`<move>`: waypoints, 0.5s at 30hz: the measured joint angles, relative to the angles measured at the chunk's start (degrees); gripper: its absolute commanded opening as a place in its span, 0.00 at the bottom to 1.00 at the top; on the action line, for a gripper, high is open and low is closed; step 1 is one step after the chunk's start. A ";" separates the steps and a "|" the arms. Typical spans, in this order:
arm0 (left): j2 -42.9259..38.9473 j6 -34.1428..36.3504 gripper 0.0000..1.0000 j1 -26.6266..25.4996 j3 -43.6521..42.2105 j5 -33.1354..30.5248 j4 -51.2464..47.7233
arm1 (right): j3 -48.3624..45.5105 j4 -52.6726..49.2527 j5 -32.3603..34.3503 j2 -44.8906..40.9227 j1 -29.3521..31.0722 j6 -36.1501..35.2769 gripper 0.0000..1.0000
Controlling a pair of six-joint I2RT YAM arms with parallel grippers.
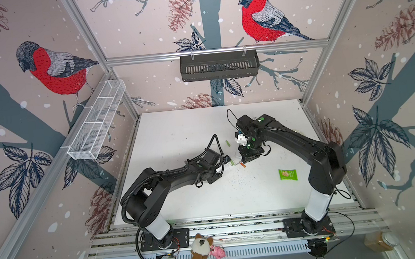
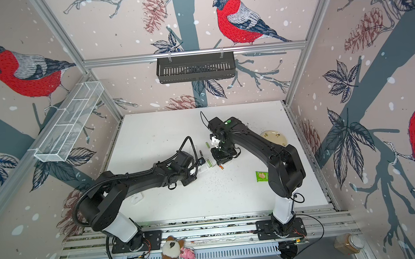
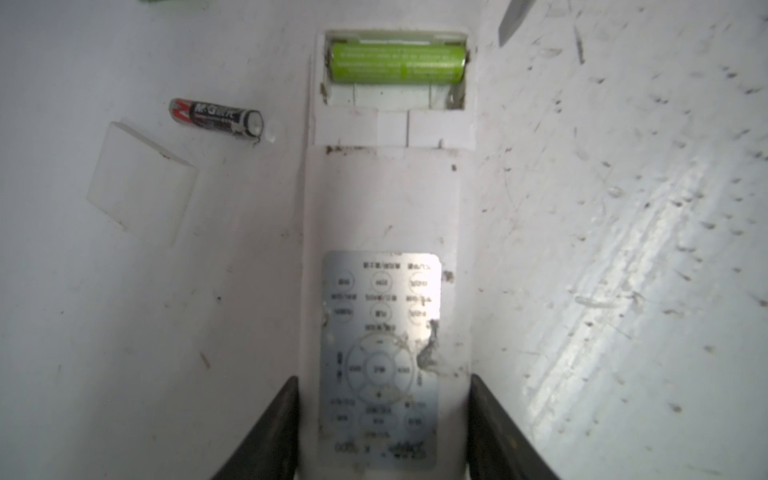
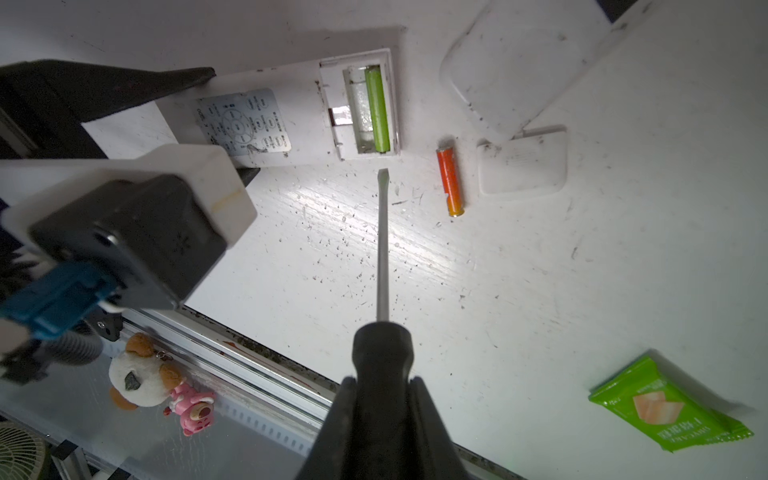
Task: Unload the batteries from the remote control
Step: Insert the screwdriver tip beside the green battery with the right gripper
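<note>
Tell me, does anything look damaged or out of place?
The remote control lies with its compartment open, one green battery inside. Its silver label is scratched. A black battery and an orange battery lie loose near it.

Beyond the open end of the remote control (image 4: 299, 95) an orange-red battery (image 4: 450, 183) and two white pieces (image 4: 521, 166) block the way, a black battery (image 3: 216, 117) and a flat white lid (image 3: 141, 183) lie along one side, the screwdriver (image 4: 382, 249) reaches in at the other, and the back left of the table (image 1: 176, 127) lies open

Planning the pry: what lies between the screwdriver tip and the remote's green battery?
Right wrist view: only bare table, then the remote's casing edge before the green battery.
</note>
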 measured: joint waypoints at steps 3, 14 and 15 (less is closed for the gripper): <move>0.00 0.04 0.16 0.00 0.00 -0.02 0.00 | 0.44 -0.04 0.02 0.57 0.15 0.00 0.01; 0.00 0.15 0.15 -0.22 0.00 -0.22 0.02 | 1.55 -0.04 0.07 1.92 0.37 -0.07 0.01; 0.00 0.17 0.14 -0.22 0.00 -0.28 0.02 | 1.55 -0.07 0.07 2.01 0.37 -0.13 0.00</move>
